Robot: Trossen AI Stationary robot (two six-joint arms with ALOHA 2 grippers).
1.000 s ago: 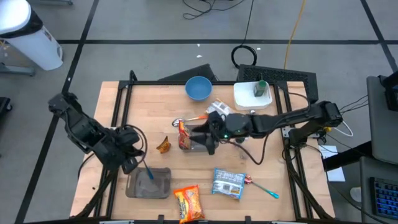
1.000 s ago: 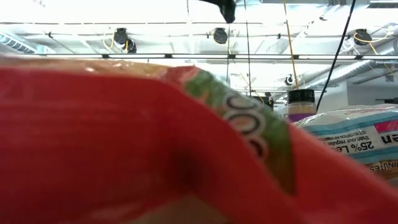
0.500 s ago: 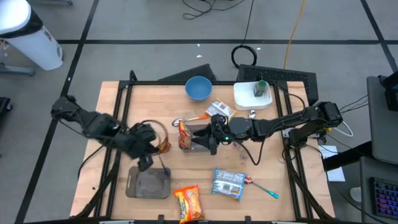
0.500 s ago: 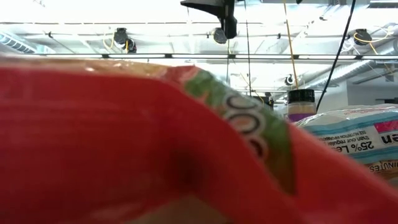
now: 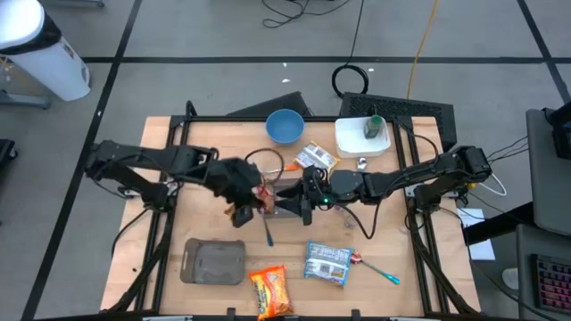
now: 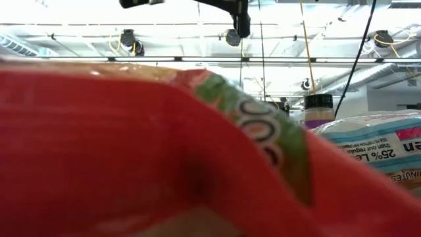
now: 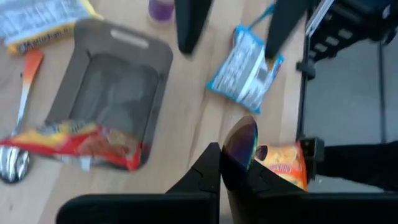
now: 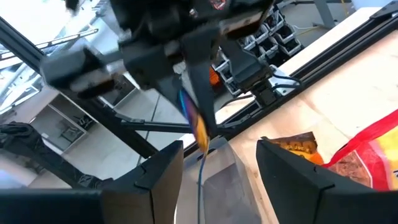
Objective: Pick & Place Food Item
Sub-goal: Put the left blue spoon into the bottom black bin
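Crowding mid-table: left claw [image 5: 252, 198] beside right claw [image 5: 287, 200].

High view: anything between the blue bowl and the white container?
Nothing. In the high view, only bare tabletop separates the blue bowl and the white container.

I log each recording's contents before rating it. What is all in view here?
table: one, light wood
bowl: one, blue, far edge
tub: one, white, beside the bowl
snack packet: one, white-yellow, near the tub
tray: one, grey, near left
noodle packet: one, orange-red, near edge
blue packet: one, blue-white, near centre
spoon: one, teal handle, near right
red bag: one, centre
clear container: one, centre
utensil: one, iridescent with blue handle, held
left end effector: shut on the utensil
right end effector: part open, high above the clear container
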